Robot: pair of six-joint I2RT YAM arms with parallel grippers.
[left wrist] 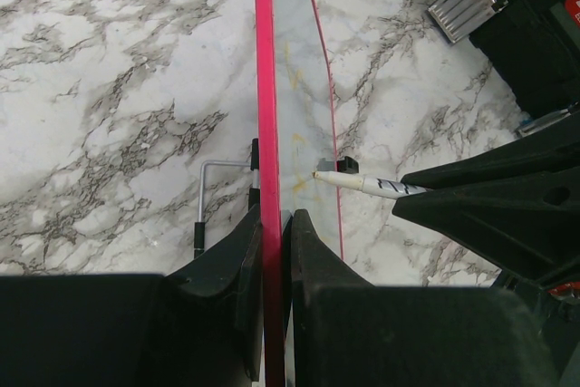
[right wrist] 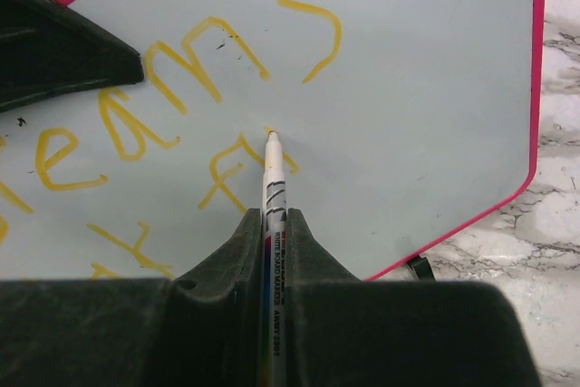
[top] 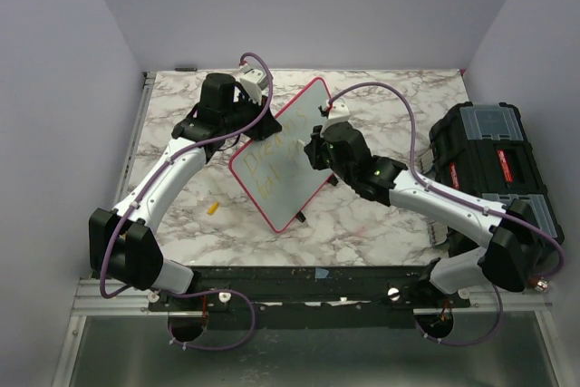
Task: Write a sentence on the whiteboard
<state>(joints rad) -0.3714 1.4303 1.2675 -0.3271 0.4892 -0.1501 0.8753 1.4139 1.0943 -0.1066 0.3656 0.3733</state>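
Observation:
The whiteboard (top: 283,153), white with a red-pink rim, stands tilted on the marble table. My left gripper (top: 243,124) is shut on its rim (left wrist: 266,88), seen edge-on in the left wrist view. My right gripper (top: 313,147) is shut on a white marker (right wrist: 273,189). The marker's tip touches the board face (right wrist: 408,88) at a yellow letter in the second line. The sentence (right wrist: 181,79) is yellow handwriting: "eans" shows above, and an "F" and further strokes below. The marker also shows in the left wrist view (left wrist: 362,184).
A black toolbox (top: 494,165) sits at the right of the table, beside my right arm. A small yellow cap (top: 214,208) lies on the marble (top: 362,224) left of the board. A thin metal stand wire (left wrist: 207,189) props the board from behind.

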